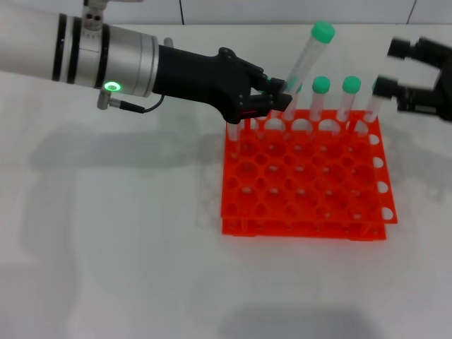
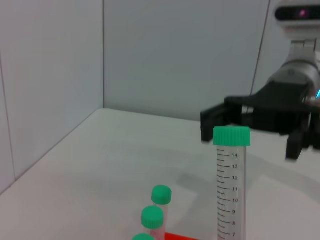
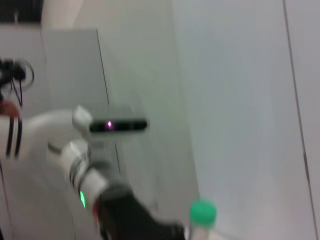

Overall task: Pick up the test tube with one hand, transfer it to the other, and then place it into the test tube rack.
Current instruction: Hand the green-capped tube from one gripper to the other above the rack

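Observation:
My left gripper (image 1: 284,93), on the silver-white arm with the green ring, is shut on the lower part of a test tube (image 1: 305,60). It holds the tube tilted above the back edge of the orange rack (image 1: 304,191), green cap up. The left wrist view shows this tube (image 2: 230,190) upright and close. My right gripper (image 1: 393,68), all black, is open at the far right, level with the tube's upper half and apart from it. Its spread fingers (image 2: 212,120) show behind the cap in the left wrist view. The right wrist view shows the green cap (image 3: 202,212).
At least five other green-capped tubes (image 1: 321,95) stand in the rack's back row, the rightmost partly behind my right gripper. Three of their caps (image 2: 161,195) show in the left wrist view. The white table (image 1: 106,233) spreads left of and in front of the rack.

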### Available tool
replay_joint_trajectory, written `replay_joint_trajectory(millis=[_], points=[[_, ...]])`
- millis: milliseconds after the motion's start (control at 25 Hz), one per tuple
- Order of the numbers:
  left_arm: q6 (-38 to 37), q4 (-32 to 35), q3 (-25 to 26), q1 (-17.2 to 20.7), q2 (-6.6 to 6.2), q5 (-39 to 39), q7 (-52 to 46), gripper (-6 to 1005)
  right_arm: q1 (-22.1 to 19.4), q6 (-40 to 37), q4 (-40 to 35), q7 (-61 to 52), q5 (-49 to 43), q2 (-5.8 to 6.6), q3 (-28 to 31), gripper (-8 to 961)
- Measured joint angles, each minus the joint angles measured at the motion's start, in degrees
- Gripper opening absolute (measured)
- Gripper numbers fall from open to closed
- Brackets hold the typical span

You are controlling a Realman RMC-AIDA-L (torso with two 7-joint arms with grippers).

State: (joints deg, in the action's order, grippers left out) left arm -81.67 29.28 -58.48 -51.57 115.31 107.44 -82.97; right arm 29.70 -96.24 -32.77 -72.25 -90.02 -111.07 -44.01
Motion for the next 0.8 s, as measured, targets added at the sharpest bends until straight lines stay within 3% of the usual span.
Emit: replay_joint_trajectory(millis=[240, 440, 520, 800], points=[[0.9, 0.0, 0.0, -1.0, 0.85, 1.9, -1.2, 196, 2.5, -1.6, 7.1, 0.5, 6.0, 0.55, 0.3, 870], [1.0, 0.4, 0.0, -1.0, 1.29, 2.3, -1.1, 196, 3.0, -0.6, 8.9, 1.8, 7.0, -1.96, 0.3, 869], [1.0, 0.7, 0.0, -0.9, 1.39, 2.3, -1.0, 196, 3.0, 0.1, 9.2, 3.7, 7.1, -3.85, 0.2, 869], [1.0, 0.9, 0.0, -0.9, 1.95, 2.4, -0.8, 196, 5.0, 0.6, 15.0, 8.9, 8.2, -4.37, -0.2, 870]])
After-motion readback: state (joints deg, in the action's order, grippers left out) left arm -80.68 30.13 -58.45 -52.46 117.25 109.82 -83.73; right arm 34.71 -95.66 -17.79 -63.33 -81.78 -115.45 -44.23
